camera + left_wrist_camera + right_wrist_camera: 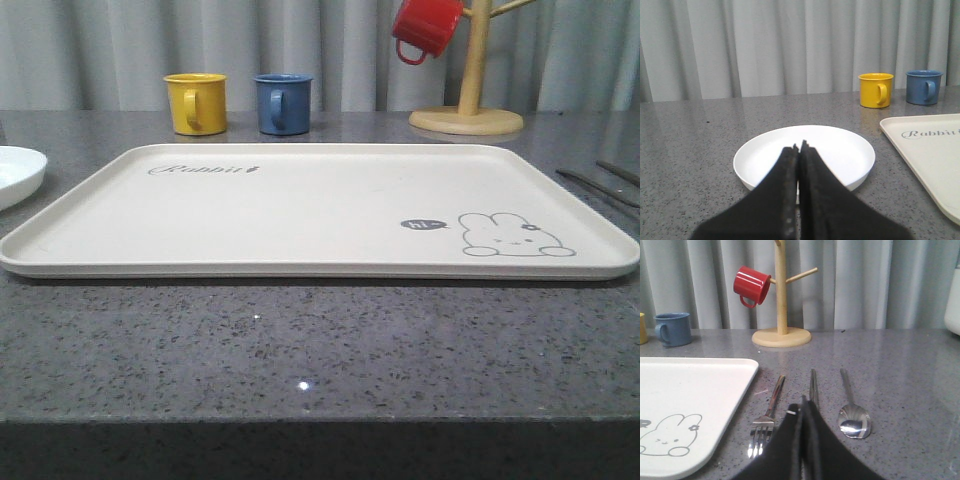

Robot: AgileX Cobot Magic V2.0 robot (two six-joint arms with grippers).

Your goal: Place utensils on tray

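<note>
1. We see the cream tray (300, 215) lying flat in the middle of the grey stone table (300, 350), with its long axis running left to right. The word "Rabbit" is at its far left part and the bunny drawing at its near right part; nothing lies on it.
2. The white plate (15, 172) rests on the table just left of the tray, apart from its rim. In the left wrist view the left gripper (799, 146) hovers over the near part of this plate (840, 150), and its two black fingers are pressed together with nothing between them.
3. To the right of the tray, three utensils lie on the table side by side: the fork (767, 412) nearest the tray, the knife (813, 385) in the middle, and the spoon (851, 410) farthest right.
4. Their long axes run from near to far. The fork tines and the spoon bowl point to the near side, and the handles point to the far side.
5. The right gripper (803, 399) is above the near end of the knife; its fingers are also closed together and hold nothing.
6. Behind the tray stand a yellow mug (196, 103) and a blue mug (282, 103). A red mug (427, 27) hangs on a wooden mug stand (468, 95) at the far right.
</note>
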